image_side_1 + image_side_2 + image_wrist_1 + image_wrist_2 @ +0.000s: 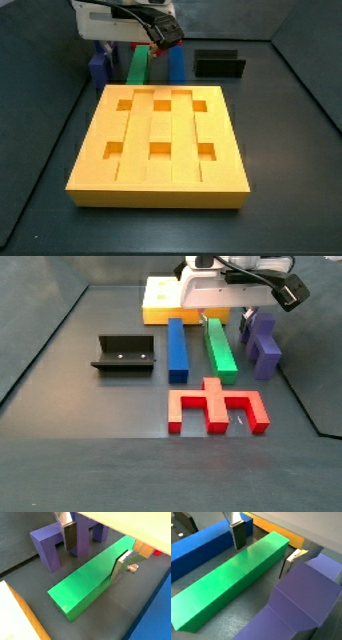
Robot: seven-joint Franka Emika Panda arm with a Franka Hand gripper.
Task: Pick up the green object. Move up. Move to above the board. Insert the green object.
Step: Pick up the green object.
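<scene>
The green object (231,587) is a long bright green bar lying flat on the dark floor, seen in both wrist views and in both side views (219,348). My gripper (264,549) is open and low over one end of the bar, with a finger (238,534) on one side and a finger (290,562) on the other. One finger (67,534) stands clear of the bar and one finger (120,566) is close against its edge. The board (167,140) is the big orange-yellow block with square holes, just beyond that end.
A blue bar (177,348) lies parallel to the green one on one side, and a purple piece (261,341) stands close on the other. A red piece (217,408) lies further along the floor. The fixture (123,353) stands beside the blue bar.
</scene>
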